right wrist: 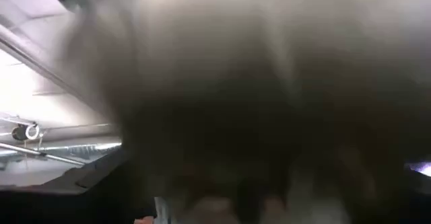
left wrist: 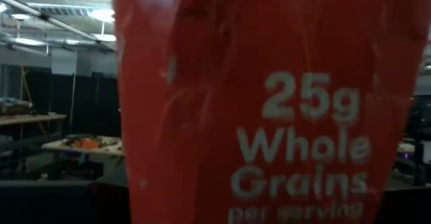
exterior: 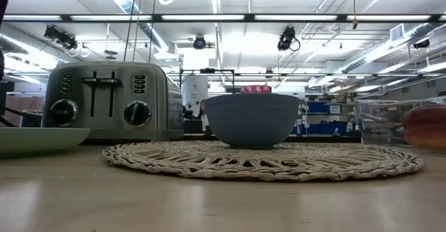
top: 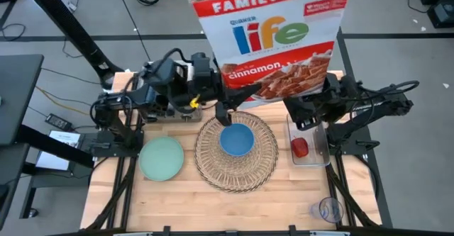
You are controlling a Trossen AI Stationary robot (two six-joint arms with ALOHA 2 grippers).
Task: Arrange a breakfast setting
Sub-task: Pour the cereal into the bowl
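A large red-and-white cereal box (top: 273, 34) is held high above the table's far middle. My left gripper (top: 228, 103) is at its lower left corner, and the box's red narrow side (left wrist: 269, 103) fills the left wrist view. My right gripper (top: 309, 113) is under the box's lower right. The blue bowl (top: 236, 139) stands on the round wicker placemat (top: 213, 166). The pale green plate (top: 162, 158) lies to its left. The small red fruit (top: 300, 147) lies in the clear tray (top: 317, 154). A clear cup (top: 328, 209) stands near right. The spoon and toast are out of view. My left gripper is shut on the cereal box at its lower left corner (top: 234, 87), coming from the table's left. The box and the gripper hide the fingers' exact place. The box is lifted clear of the table, above the bowl's far side, its front facing up toward the high camera.
The silver toaster (exterior: 104, 99) stands at the far left behind the placemat, under my left arm. The tray also shows in the low view (exterior: 390, 120), with the fruit (exterior: 425, 127) in it. Bare wood lies along the near edge (top: 234, 211).
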